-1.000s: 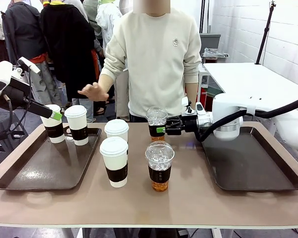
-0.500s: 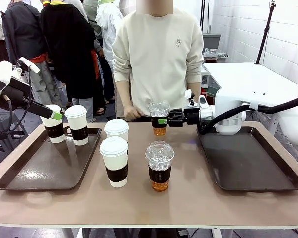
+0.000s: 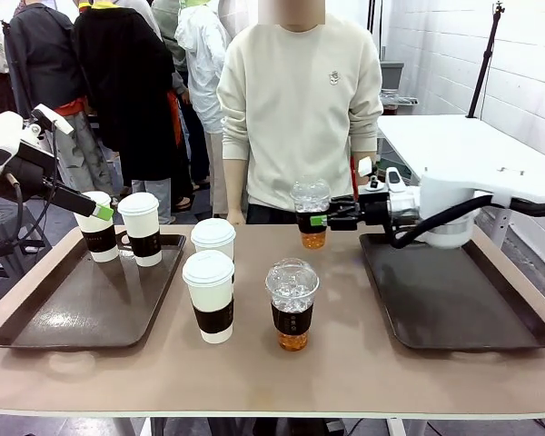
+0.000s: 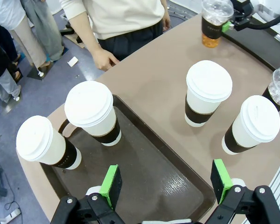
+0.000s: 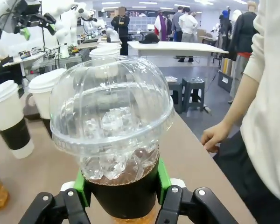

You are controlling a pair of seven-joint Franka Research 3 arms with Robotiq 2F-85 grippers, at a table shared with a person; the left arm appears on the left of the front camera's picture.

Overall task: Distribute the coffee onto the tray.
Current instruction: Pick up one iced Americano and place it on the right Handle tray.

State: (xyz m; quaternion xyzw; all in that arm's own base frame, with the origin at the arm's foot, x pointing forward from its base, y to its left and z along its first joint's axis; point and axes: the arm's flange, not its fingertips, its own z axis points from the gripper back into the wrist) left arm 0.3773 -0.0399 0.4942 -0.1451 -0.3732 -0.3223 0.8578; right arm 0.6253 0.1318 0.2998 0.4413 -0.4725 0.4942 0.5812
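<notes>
My right gripper [image 3: 320,220] is shut on the dark sleeve of a clear dome-lidded coffee cup [image 3: 312,213] [image 5: 113,135], held above the table just left of the empty right tray [image 3: 454,304]. A second clear cup [image 3: 292,304] stands on the table in the middle. Two white lidded cups [image 3: 213,241] [image 3: 210,295] stand on the table beside it. On the far end of the left tray [image 3: 73,318] stand two more white cups [image 3: 97,227] [image 3: 143,229]. My left gripper [image 4: 166,179] hangs open above that tray [image 4: 149,163], holding nothing.
A person in a cream sweater stands at the far side, one hand [image 4: 105,58] resting by the table's far edge near the left tray, the other hand [image 5: 214,135] close to the held cup. Other people stand behind at the left.
My right gripper has carried the clear cup to the right, toward the right tray. The person's raised hand has dropped to the table's far edge. The left arm has stayed still.
</notes>
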